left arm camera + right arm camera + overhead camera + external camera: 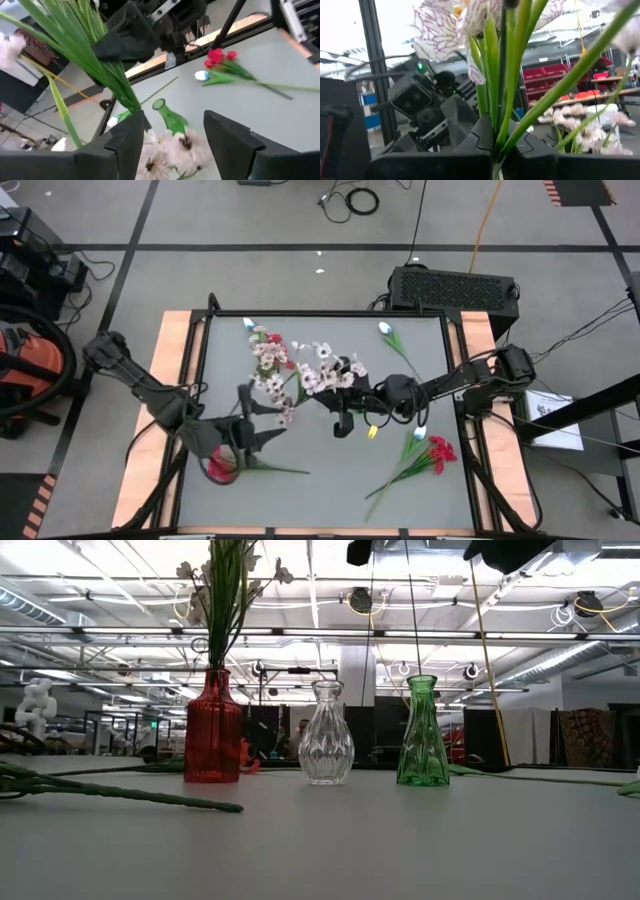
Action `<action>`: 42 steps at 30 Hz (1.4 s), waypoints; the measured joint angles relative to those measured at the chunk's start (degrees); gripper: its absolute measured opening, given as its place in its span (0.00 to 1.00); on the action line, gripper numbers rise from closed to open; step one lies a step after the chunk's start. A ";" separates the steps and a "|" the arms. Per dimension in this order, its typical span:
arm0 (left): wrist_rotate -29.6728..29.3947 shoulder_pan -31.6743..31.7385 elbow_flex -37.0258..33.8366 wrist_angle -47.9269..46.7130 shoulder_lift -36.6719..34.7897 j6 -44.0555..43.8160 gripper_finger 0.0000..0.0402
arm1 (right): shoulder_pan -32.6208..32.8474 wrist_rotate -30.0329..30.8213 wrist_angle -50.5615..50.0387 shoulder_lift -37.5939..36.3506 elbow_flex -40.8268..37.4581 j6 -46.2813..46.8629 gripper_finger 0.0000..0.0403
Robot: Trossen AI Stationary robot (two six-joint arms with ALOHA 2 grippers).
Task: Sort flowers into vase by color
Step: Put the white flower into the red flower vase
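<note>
Three vases in row: red vase (pixel 212 727), clear vase (pixel 327 734), green vase (pixel 423 733). Right gripper (pixel 496 145) clamps flower stem (pixel 503 100). Left gripper (pixel 172 142) spread open, empty.

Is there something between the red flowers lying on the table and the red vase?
Yes. The clear vase and the green vase stand in a row between the red vase and the red flowers.

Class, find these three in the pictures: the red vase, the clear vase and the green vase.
red vase (pixel 212 730), low view, middle of its body
clear vase (pixel 326 745), low view, widest part of its body
green vase (pixel 422 745), low view, middle of its body
</note>
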 joint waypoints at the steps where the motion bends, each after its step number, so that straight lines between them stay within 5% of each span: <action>1: 0.07 0.50 0.00 -0.25 0.31 0.00 0.53 | 0.02 -0.01 -0.06 0.00 0.00 0.00 0.00; 14: -6.23 -1.47 -0.04 -6.81 -3.80 -4.53 0.53 | 0.35 0.70 -13.57 -10.05 0.00 -5.29 0.00; 20: -11.77 -5.43 -0.04 -9.60 -6.79 -7.70 0.53 | 0.35 6.71 -22.03 -11.65 0.00 -7.56 0.00; 27: -12.07 -7.35 -0.04 -12.16 -7.38 -13.12 0.53 | 1.53 7.24 -20.54 -11.82 0.00 -7.23 0.00; 31: -10.64 -7.68 -0.04 -13.77 -7.36 -14.91 0.53 | 3.57 16.35 -24.92 -14.23 0.00 -12.81 0.00; 34: -10.47 -7.92 -0.04 -13.73 -7.36 -15.07 0.53 | 2.85 20.15 -28.16 -13.54 0.00 -12.40 0.00; 42: -7.54 -8.05 -0.04 -13.99 -7.38 -16.55 0.53 | -0.26 14.54 -16.76 -4.56 -0.02 -6.71 0.00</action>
